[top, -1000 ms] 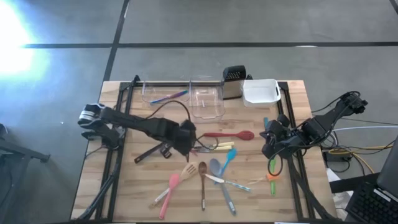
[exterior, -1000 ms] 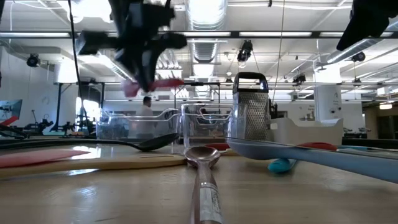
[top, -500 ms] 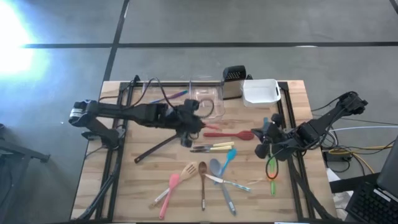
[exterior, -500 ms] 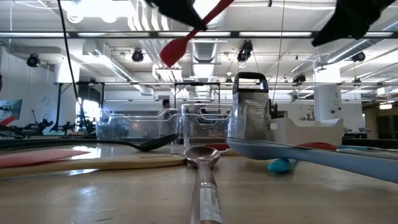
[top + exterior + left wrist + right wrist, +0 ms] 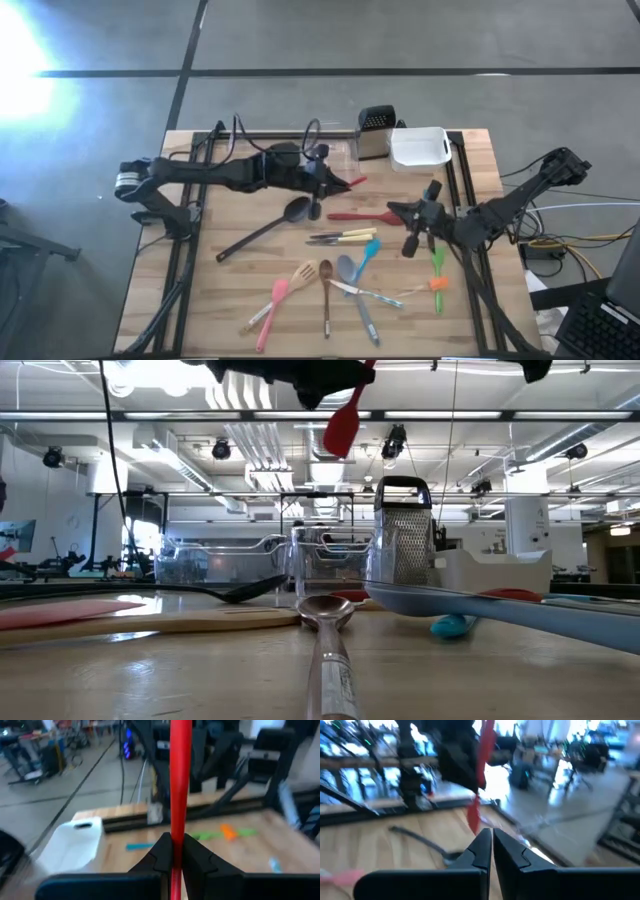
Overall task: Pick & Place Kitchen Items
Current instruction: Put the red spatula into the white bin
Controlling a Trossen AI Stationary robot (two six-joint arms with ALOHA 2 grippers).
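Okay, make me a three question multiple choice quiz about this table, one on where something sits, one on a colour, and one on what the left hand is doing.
1. Where does the steel box grater stand?
A. Between the clear tub and the white tub
B. Among the spoons at the near edge
C. On the floor

2. What colour is the utensil held in the air?
A. Blue
B. Red
C. Yellow

3. What is the state of the left hand?
A. Open and empty
B. Resting on the table
C. Shut on the red spatula

Answers:
1 A, the high view shows the grater at the far edge between the two tubs.
2 B, the low view shows a red blade hanging overhead.
3 C, the left wrist view shows both fingers pressed against the red handle.
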